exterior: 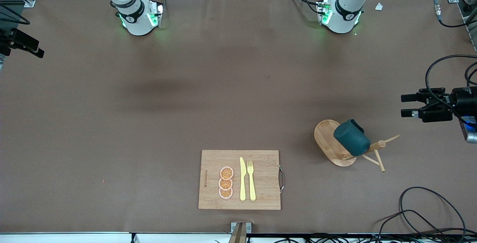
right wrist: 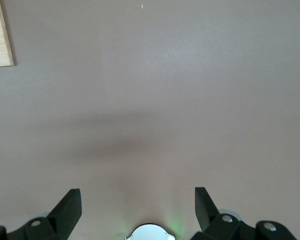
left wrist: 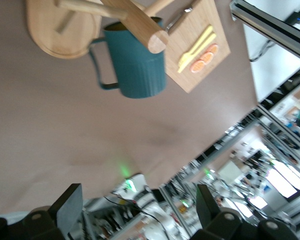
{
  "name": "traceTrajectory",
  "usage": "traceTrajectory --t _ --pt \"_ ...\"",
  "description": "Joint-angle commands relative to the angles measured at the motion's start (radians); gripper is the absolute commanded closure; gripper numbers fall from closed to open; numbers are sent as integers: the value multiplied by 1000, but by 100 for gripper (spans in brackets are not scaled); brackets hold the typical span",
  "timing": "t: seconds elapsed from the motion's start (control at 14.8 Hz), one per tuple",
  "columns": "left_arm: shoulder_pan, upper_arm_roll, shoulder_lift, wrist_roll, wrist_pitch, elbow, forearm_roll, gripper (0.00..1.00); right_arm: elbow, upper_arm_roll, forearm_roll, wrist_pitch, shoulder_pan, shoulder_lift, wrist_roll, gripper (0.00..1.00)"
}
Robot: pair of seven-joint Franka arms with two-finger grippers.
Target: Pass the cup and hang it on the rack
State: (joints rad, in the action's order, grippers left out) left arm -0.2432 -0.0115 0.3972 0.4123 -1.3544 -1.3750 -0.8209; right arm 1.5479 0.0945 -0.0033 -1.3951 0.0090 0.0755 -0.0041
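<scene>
Nearest the front camera lies a cutting board (exterior: pixel 261 164) carrying a knife (exterior: pixel 242 179), a fork (exterior: pixel 251 180) and three orange slices (exterior: pixel 226 182). A little farther from that camera, toward the left arm's end of the table, the rack (exterior: pixel 328 138) stands with the cup (exterior: pixel 350 137) hanging on one of its pegs, mouth fitted over the dowel and clear of the table. The left gripper (left wrist: pixel 135 212) is up in the air near the rack with its fingers spread wide and empty, and the right gripper (right wrist: pixel 137 210) waits over bare table, fingers equally wide apart and holding nothing.
</scene>
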Motion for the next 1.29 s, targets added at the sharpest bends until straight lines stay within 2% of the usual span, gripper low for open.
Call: traceTrajectory --t 0.0,0.27,0.41,0.54,0.68,0.81,1.01,1.08,1.22 --pt "12 28 -34 11 12 23 109 0 11 -4 -1 5 -1 18 3 0" --pt "10 97 -75 -1 12 53 277 0 9 4 0 4 -10 17 -83 0" --pt "10 145 -86 -16 12 85 362 0 9 4 0 4 -11 17 -83 0" --pt "13 159 -101 -27 11 102 416 0 9 2 2 4 -9 17 -79 0" --pt "27 204 -123 -84 11 106 530 0 11 4 19 4 -11 17 -50 0" --pt "28 226 -149 -115 12 106 591 0 11 2 20 1 -9 17 -50 0" --pt "38 338 -193 -268 11 106 803 0 11 1 19 -4 -7 18 -53 0" --pt "35 366 -196 -271 8 105 827 0 11 1 19 -4 -7 18 -54 0" --pt "35 372 -195 -267 -14 103 827 0 11 1 17 -4 -7 18 -59 0"
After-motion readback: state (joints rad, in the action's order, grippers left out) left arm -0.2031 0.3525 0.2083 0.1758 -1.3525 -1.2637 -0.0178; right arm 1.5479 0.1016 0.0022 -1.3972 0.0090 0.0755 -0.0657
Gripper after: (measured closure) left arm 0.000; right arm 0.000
